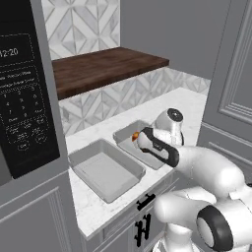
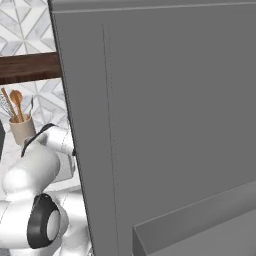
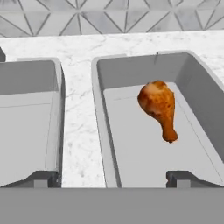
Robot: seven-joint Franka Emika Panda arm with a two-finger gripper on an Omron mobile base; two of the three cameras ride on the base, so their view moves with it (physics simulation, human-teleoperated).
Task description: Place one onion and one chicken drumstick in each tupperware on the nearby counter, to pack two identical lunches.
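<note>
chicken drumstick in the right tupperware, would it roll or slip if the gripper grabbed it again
The chicken drumstick looks glossy, so it may slip between the fingertips. Its bulbous end tapers to thin bone, so it would probably pivot rather than roll straight. Lying in the tupperware, it likely stays contained.

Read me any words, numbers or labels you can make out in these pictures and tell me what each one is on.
"2:20": on the clock display of the black microwave, cut off at the picture's left edge, so a leading digit may be missing.
The microwave's keypad labels: too small and blurred to read.
Nothing readable on the two tupperware containers, the chicken drumstick or the counter.

Glossy white rounded arm (image 1: 211,172) with black joints.
</note>
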